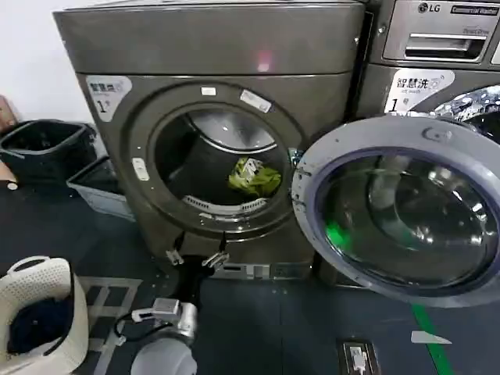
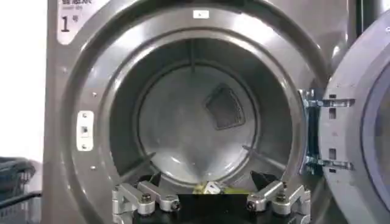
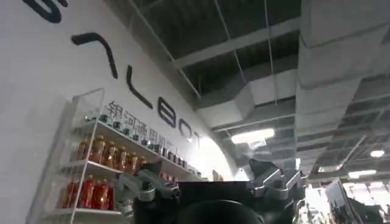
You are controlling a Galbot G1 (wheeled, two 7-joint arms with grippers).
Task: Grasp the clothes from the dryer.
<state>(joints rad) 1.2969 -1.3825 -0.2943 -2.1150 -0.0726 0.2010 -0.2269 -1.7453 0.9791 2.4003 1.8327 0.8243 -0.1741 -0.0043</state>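
Nearest, at the left of the floor, stood a white perforated plastic basket holding dark navy cloth, and beside it the left arm reached forward from the robot's body. Its left gripper hung just below the lower rim of the porthole, in front of the machine's base, with its jaws spread apart and nothing between them; in the left wrist view the same open fingers framed the drum mouth.

Beyond it stood the large dark grey-bronze front-loading dryer with a white "1" label, its round glass-and-grey door swung fully open to the right. Inside the steel drum, low and right of centre on the drum floor, lay the small yellow-green fabric bundle with white printed patches, the clothes; a sliver of it showed between the fingers in the left wrist view.

That bundle looked light, soft and crumpled, likely to fold and sag rather than slip, so a pinch on its raised middle crease would probably hold better than one on a loose edge.

The right gripper was parked pointing up toward the ceiling, jaws spread and empty. Farther left, dark bins sat by the wall.
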